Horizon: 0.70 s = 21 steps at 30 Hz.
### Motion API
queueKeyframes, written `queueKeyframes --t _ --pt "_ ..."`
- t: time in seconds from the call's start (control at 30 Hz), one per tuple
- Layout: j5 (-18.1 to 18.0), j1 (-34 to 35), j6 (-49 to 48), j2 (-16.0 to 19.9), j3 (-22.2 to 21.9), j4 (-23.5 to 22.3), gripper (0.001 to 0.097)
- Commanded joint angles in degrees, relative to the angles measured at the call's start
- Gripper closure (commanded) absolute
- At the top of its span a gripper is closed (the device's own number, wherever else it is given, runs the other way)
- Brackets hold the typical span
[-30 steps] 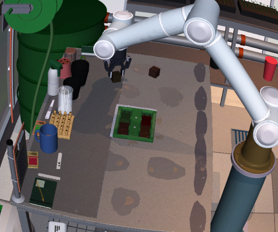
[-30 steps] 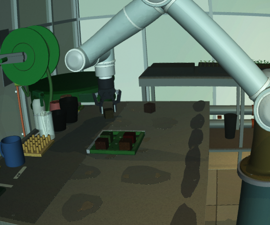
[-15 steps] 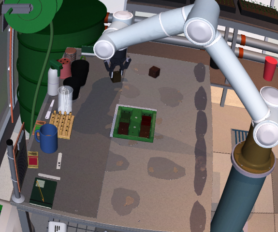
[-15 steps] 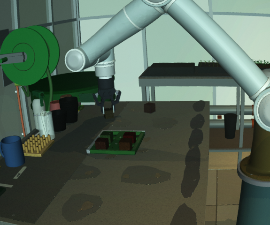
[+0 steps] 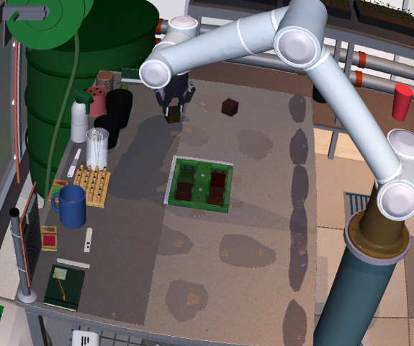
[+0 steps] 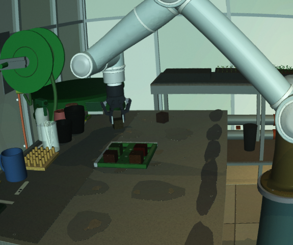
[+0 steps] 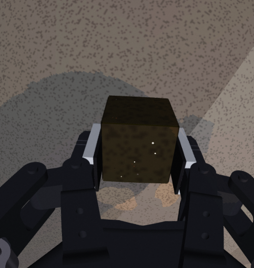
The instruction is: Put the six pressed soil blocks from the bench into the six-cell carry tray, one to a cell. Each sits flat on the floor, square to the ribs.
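A dark olive-brown soil block sits on the bench at its far end, and I hold it between the fingers of my gripper, which is closed on its two sides. A second, reddish-brown block lies on the bench to the right of it, apart. The green six-cell tray sits mid-bench, nearer than the gripper. Several of its cells hold blocks, in the left and right columns; the middle column shows bare green floor.
A green drum with a hose reel stands off the far left corner. Black pots, a spray bottle, a clear beaker, a peg board and a blue mug line the bench's left side. The arm's base stands at the right.
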Motion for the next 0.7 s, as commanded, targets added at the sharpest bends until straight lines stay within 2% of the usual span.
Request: queueKeyframes --t 0.0,0.5,0.67 --pt "-0.08 0.00 0.00 -0.11 0.06 0.02 0.0901" --pt "-1.47 0.00 0.00 -1.01 0.56 0.02 0.0901" --pt "-4.63 0.00 0.00 -2.87 1.85 0.02 0.0901"
